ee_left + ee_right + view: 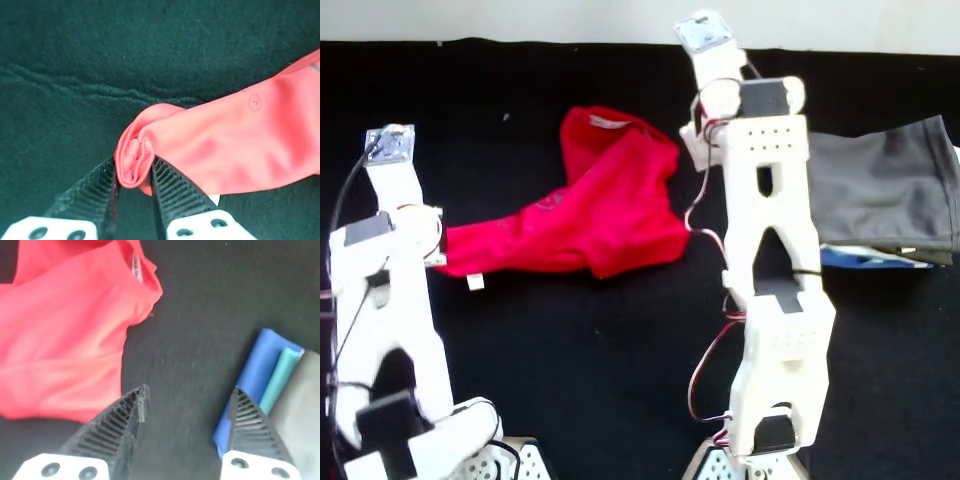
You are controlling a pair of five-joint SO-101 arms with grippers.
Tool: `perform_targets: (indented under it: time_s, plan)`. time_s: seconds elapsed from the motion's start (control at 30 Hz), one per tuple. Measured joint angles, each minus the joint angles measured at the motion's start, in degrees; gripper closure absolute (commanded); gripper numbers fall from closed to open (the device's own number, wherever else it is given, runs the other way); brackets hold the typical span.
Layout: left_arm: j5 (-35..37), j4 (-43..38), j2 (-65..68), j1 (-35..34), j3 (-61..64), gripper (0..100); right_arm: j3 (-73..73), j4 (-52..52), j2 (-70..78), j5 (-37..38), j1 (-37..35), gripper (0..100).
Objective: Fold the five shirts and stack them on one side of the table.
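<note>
A crumpled red shirt [595,205] lies across the middle of the black table, its collar and label toward the back. My left gripper [134,172] is shut on a bunched corner of the red shirt [235,145] at the cloth's left end [455,255]. My right gripper [190,397] stands open over bare table, between the red shirt [65,340] and a stack of folded shirts [270,380] with blue and teal edges. That stack [890,195], topped by a grey shirt, rests at the table's right side.
The black tablecloth [610,360] is bare along the front between the two arm bases. The right arm [770,260] stretches up the table beside the folded stack. A wrinkle runs across the cloth [100,90] beyond the left gripper.
</note>
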Motion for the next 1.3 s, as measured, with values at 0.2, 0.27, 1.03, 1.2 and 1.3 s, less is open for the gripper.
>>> perform_targets:
  time_s: [0.2,0.27,1.03,1.2,1.3]
  plan:
    - [0.0,0.0,5.1,0.0,-2.64,99,-0.97,2.64,-0.09,0.0,0.0,76.0]
    - [0.0,0.0,5.36,0.0,-2.81,99,2.81,2.73,-0.88,-0.35,-0.35,75.8]
    - [0.0,1.23,5.8,0.0,-2.81,99,62.15,-34.55,-13.01,-2.02,-11.6,75.7]
    - [0.0,2.29,5.8,0.0,-2.81,99,62.42,-37.36,-9.05,-2.02,-11.6,76.2]
    - [0.0,4.22,5.8,0.0,-2.81,99,62.42,-37.71,-9.05,-2.02,-11.69,84.4]
